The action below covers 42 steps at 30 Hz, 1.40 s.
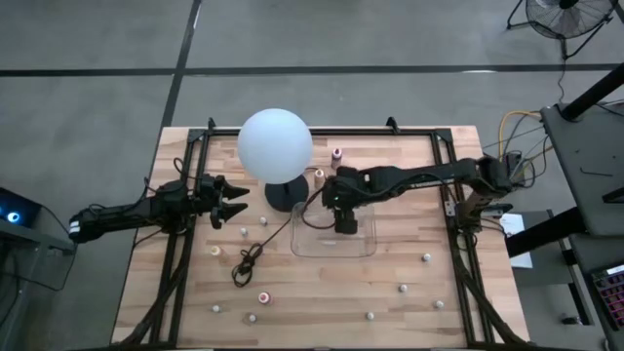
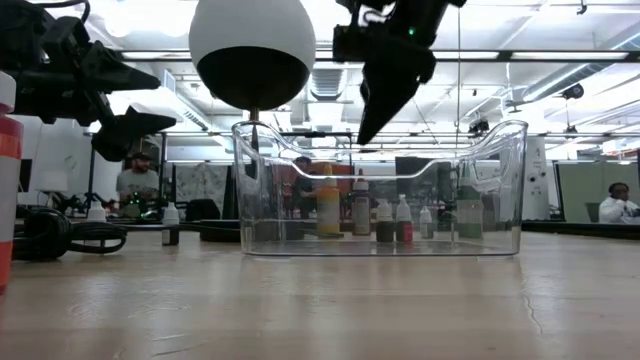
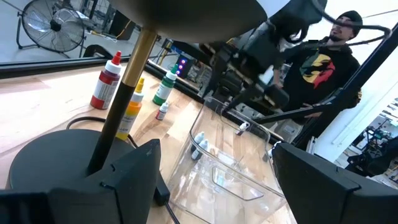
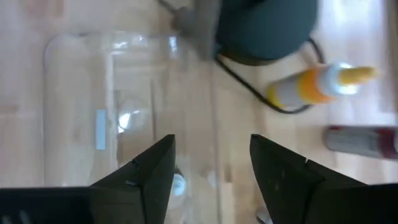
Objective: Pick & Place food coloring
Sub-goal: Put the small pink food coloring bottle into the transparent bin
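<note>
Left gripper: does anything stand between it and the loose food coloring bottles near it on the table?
Nothing visible does. The left gripper, open, hovers beside the lamp base; the nearest bottle and another lie on bare wood, apart from the black cable.

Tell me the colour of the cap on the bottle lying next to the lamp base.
Yellow cap, on an orange-banded bottle; clearest in the right wrist view.

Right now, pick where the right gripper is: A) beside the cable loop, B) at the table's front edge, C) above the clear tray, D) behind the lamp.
C: the right gripper hangs over the clear tray, fingers apart with nothing between them, right of the lamp.
</note>
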Available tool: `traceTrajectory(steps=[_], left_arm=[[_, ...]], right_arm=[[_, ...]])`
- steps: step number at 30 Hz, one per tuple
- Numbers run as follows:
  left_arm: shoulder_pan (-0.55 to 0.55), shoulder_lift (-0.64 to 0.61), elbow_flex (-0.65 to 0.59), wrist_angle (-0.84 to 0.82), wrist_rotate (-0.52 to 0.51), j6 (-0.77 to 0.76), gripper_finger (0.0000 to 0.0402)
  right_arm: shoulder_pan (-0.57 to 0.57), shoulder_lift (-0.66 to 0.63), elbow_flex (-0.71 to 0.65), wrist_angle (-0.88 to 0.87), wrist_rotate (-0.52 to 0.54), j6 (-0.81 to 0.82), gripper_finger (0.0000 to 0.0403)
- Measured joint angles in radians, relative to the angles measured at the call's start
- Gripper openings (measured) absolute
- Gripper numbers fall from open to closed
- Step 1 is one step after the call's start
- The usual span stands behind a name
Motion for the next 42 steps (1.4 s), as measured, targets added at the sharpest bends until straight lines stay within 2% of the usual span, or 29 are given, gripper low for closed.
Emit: traceTrajectory(steps=[8, 16, 25, 42], left_arm=[[0.0, 0.0, 0.0, -0.001, 0.0, 0.0, 0.0279], [0.0, 0.0, 0.0, -0.002, 0.0, 0.0, 0.0279], [0.0, 0.0, 0.0, -0.002, 0.0, 0.0, 0.0279], [0.0, 0.0, 0.0, -0.002, 0.0, 0.0, 0.0279]], right_arm=[[-0.038, -0.084, 0.011, -0.091, 0.099, 0.081, 0.0229], [-0.122, -0.131, 0.01, -0.137, 0.096, 0.17, 0.026], [-0.224, -0.133, 0.014, -0.159, 0.094, 0.233, 0.0265], [-0.273, 0.061, 0.011, -0.245, 0.06, 0.542, 0.0265]])
